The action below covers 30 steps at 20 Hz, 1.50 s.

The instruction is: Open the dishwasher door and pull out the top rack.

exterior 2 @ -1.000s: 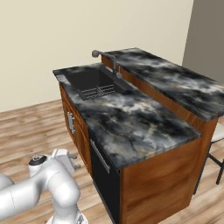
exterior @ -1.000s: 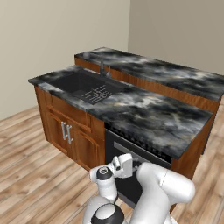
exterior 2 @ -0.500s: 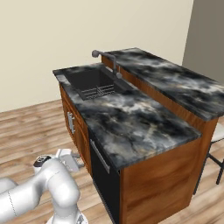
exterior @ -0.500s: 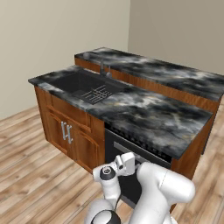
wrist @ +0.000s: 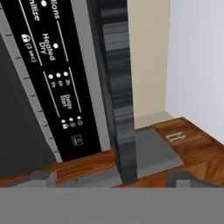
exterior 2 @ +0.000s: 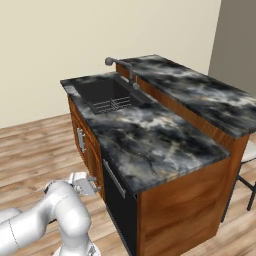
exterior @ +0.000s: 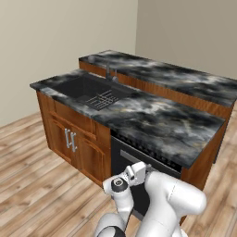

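Here, one open tool (exterior 2: 93, 184) beside one closed dishwasher door (exterior 2: 119, 210), two cabinet doors (exterior: 78, 150).

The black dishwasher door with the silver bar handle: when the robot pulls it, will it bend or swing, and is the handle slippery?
The flat black dishwasher door looks like a rigid panel, so it should probably swing as one piece rather than flex. Its horizontal silver bar handle seems smooth metal, so likely somewhat slippery for the open pincer. The door fills the whole dishwasher bay, so it may feel fairly heavy.

Dishwasher door (exterior: 124, 163): black, smooth, glossy panel; handle (exterior 2: 114, 178): silver metal. Countertop (exterior: 157, 121): polished dark marble, white veining. Cabinet doors (exterior: 69, 143): brown varnished wood. Floor (exterior: 37, 185): light wood planks, matt
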### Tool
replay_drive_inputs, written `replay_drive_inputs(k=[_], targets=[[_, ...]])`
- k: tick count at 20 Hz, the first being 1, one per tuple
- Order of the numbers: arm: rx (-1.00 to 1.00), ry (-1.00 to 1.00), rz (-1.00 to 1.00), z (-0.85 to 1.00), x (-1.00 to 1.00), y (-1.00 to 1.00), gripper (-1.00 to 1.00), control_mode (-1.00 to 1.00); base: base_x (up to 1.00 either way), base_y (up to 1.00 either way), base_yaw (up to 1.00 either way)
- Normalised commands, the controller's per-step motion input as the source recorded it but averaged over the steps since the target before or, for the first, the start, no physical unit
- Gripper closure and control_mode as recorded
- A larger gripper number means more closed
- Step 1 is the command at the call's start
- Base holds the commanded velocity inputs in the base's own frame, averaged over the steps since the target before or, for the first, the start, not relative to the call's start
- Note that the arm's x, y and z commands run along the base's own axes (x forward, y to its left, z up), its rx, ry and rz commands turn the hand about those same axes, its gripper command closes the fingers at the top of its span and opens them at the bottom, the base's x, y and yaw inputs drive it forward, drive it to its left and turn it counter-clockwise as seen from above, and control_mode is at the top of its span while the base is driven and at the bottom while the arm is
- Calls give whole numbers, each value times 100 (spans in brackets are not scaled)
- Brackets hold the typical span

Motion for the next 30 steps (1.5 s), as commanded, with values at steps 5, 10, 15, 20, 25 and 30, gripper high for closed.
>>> replay_drive_inputs(k=[5, 10, 15, 20, 25, 30], targets=[[0, 0, 7, -17, 16, -17, -100, -100, 0, 0, 0], [0, 0, 2, -16, 25, -2, -100, -100, 0, 0, 0], [0, 5, 0, -23, 28, 0, -100, -100, 0, 0, 0], [0, 8, 0, -35, 26, 0, -100, -100, 0, 0, 0], [0, 9, 0, -38, 32, 0, -100, -100, 0, 0, 0], [0, 7, 0, -35, 34, 0, -100, -100, 0, 0, 0]])
